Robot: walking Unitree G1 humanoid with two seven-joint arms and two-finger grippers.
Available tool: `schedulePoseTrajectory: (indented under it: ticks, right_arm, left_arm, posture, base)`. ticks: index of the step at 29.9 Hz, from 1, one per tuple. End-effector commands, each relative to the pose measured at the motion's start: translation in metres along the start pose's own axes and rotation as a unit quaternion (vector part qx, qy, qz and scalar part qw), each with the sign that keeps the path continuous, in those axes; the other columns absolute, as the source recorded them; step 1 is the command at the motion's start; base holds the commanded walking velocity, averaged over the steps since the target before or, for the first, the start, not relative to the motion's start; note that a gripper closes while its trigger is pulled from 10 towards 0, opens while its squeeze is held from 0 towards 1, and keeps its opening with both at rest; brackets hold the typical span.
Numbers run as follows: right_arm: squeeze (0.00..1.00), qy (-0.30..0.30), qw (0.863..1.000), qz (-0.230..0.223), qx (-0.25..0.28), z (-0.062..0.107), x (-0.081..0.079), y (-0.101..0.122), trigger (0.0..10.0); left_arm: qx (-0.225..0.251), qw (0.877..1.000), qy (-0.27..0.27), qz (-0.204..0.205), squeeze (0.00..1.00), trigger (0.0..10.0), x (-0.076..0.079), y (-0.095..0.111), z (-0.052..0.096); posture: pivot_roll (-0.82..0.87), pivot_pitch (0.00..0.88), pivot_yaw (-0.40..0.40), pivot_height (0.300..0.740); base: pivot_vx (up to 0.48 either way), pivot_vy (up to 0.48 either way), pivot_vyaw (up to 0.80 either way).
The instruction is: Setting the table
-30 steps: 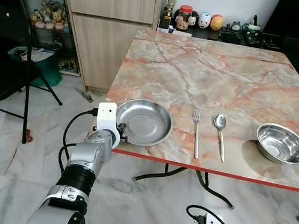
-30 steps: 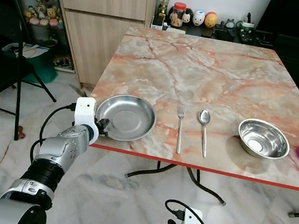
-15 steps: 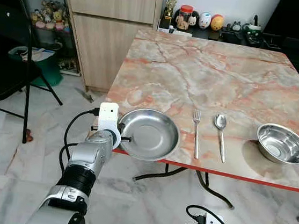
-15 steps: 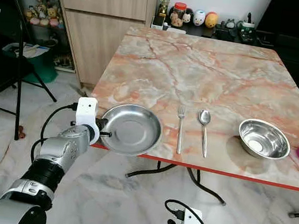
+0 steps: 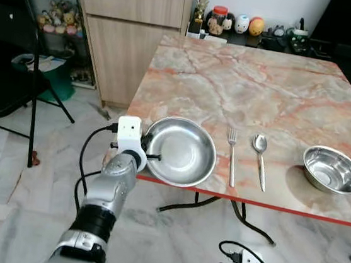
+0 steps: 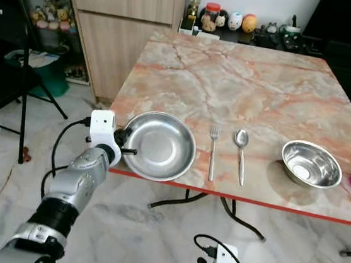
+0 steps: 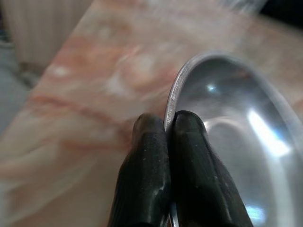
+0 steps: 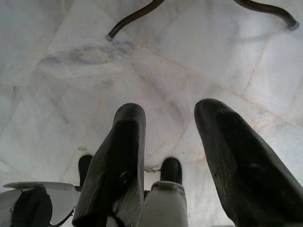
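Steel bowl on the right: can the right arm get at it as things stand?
Probably yes. The bowl sits alone near the table's front edge, nothing over it. But the right gripper hangs low, open, pointing at the floor, so it must lift first.

No lettering, label, brand, number or sign can be read anywhere; the jars and figurines (image 5: 238, 23) on the far counter are too small to make out
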State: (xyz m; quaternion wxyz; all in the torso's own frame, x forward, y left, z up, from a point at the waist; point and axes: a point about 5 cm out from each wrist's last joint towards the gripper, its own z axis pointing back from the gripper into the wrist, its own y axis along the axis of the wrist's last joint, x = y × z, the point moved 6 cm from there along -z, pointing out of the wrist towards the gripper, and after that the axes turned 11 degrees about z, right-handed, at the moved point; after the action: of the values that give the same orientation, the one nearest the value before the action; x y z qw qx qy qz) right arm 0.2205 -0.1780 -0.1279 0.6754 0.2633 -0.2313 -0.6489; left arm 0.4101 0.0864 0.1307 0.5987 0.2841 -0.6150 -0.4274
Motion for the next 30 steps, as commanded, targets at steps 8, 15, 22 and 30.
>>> schedulePoseTrajectory:
  ticks: [8,15,22,30]
  right_arm:
    - [0.00,-0.005,1.000,0.004,0.002,0.001,0.004,-0.001,10.0]
    - [0.00,-0.006,1.000,0.005,0.001,0.001,0.005,-0.001,10.0]
    - [0.00,-0.008,1.000,0.004,0.003,0.001,0.006,0.000,10.0]
    - [0.00,-0.006,1.000,0.005,0.002,0.001,0.005,0.000,10.0]
  left_arm:
    - [0.026,0.977,-0.036,0.208,0.00,10.0,0.002,0.005,0.006]
    - [0.036,0.962,-0.032,0.268,0.00,10.0,-0.004,0.008,0.007]
    - [0.114,0.981,-0.048,0.150,0.00,10.0,-0.001,0.044,0.014]
    - [0.144,0.971,-0.035,0.186,0.00,10.0,-0.010,0.060,0.017]
  posture:
    - [0.08,0.000,-0.042,0.740]
    - [0.08,0.000,-0.045,0.740]
    - [0.07,0.000,-0.047,0.740]
    - [0.08,0.000,-0.050,0.740]
  base:
    - [0.000,0.000,0.00]
    - [0.000,0.000,0.00]
    - [0.000,0.000,0.00]
    - [0.000,0.000,0.00]
